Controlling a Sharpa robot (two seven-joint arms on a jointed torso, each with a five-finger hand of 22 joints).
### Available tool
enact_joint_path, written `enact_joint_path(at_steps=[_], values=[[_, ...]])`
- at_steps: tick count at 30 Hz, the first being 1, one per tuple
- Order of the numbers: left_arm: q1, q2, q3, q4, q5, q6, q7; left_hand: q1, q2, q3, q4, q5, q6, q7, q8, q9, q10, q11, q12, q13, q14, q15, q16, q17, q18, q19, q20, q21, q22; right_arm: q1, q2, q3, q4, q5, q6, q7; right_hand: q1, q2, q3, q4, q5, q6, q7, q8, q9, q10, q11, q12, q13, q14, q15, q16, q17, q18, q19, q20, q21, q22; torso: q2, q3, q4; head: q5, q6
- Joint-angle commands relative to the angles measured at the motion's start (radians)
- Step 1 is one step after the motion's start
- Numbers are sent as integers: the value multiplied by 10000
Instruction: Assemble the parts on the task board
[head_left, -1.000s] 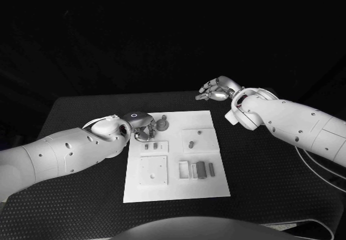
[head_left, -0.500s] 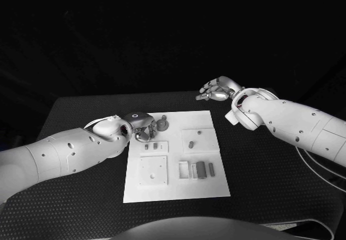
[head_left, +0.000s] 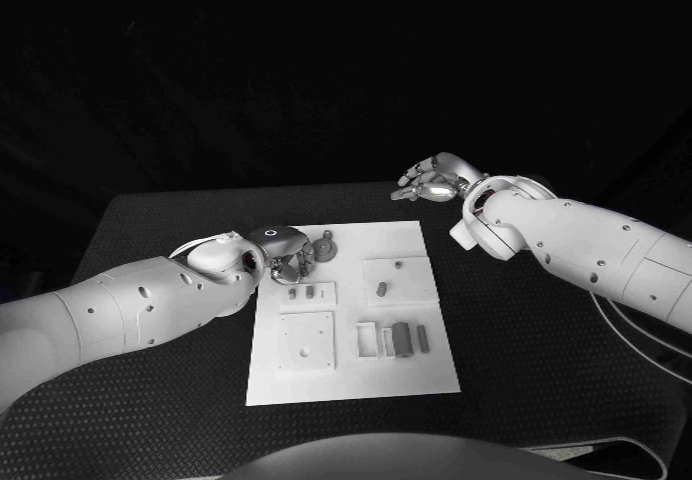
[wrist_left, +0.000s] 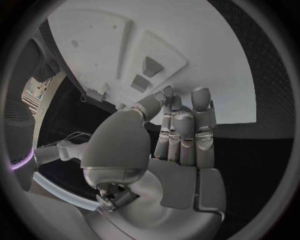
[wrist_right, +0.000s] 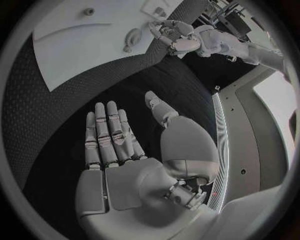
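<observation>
1. Biggest worry: the left hand (head_left: 283, 256) hangs over the far-left corner of the task board (head_left: 418, 370), fingers drawn together, nothing visibly in them. If it drops blind, it could knock the round part (head_left: 326, 247) lying just beside it.
2. The small parts (head_left: 402, 339) sit loose in their trays; bump the board and they probably scatter onto the tabletop (head_left: 562, 380).
3. The right hand (head_left: 430, 181) is released, fingers spread, well off the board, so no real risk there.

Two bulky white arms, glossy shells dotted with small dark screw holes. Left hand (head_left: 283, 254) silver with a dark domed wrist cap; right hand (head_left: 433, 181) silver too, thin cable trailing.
</observation>
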Motion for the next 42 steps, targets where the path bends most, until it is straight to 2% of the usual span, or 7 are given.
enact_joint_path(at_steps=[1, 9, 15, 31, 36, 42], values=[[-101, 71, -74, -29, -72, 328, 74, -12, 55, 34, -6, -4, 80, -11, 66, 9, 305, 236, -35, 15, 7, -54, 30, -16, 615, 18, -79, 26, 212, -4, -6, 5, 9, 10, 113, 58, -80, -9, -65, -4, 18, -64, 235, 41, -18, 92, -8, -74, -21, 56, 22, -57, 7, -74, -35, 34, -62, 16, -2, 0, 8, -2, 9], [-105, 71, -132, -85, -112, 352, 100, -1, 73, 35, -18, -6, 161, -46, 106, 28, 391, 198, -12, 57, 7, -90, 33, -19, 600, 35, -103, 39, 218, -4, -10, 5, 9, 27, 104, 59, -96, -14, -73, 3, 17, -68, 236, 43, -24, 97, -7, -86, -34, 53, 26, -71, 8, -76, -40, 36, -70, 23, 1, -4, -2, 5, 10], [-106, 34, -196, -44, -113, 243, 215, 10, 79, 33, -27, -8, 250, -87, 147, 48, 490, 157, 15, 108, 4, -131, 31, -26, 578, 40, -129, 45, 218, -4, -5, 5, 18, 32, 103, 59, -104, -17, -76, 7, 18, -70, 236, 44, -28, 100, -6, -93, -42, 52, 27, -78, 9, -77, -42, 36, -75, 27, -4, -3, 16, 1, 5], [-104, 38, -215, -75, -33, 96, 254, 10, 71, 32, -30, -6, 279, -103, 152, 51, 519, 136, 9, 138, 4, -153, 30, -32, 559, 44, -151, 48, 215, -5, 41, 5, -21, 33, 72, 74, -115, -11, -77, 17, 18, -72, 236, 49, -36, 110, -6, -107, -59, 52, 29, -94, 11, -77, -47, 36, -85, 38, 1, 2, -4, 10, 18], [-99, 28, -214, -94, 65, 64, 255, -21, 47, 39, -20, -8, 81, -12, 22, -6, 308, 219, -143, 117, -14, -75, 12, -44, 526, -1, -152, 14, 202, -5, 31, 5, -17, 33, 85, 63, -110, -9, -74, 15, 18, -71, 235, 51, -37, 113, -7, -110, -64, 53, 29, -97, 12, -76, -48, 35, -88, 41, -5, 9, -1, 8, 24], [-98, 32, -214, -121, 65, 176, 195, 68, -95, 104, -35, -82, -338, 165, -213, -107, -151, 382, -297, 45, -216, 80, -188, -140, 503, -248, -36, -161, 171, -5, 20, 5, -16, 33, 89, 58, -108, -11, -74, 12, 18, -71, 234, 53, -40, 117, -7, -114, -69, 51, 30, -103, 13, -76, -51, 35, -92, 44, -1, 7, 7, -4, 16]])
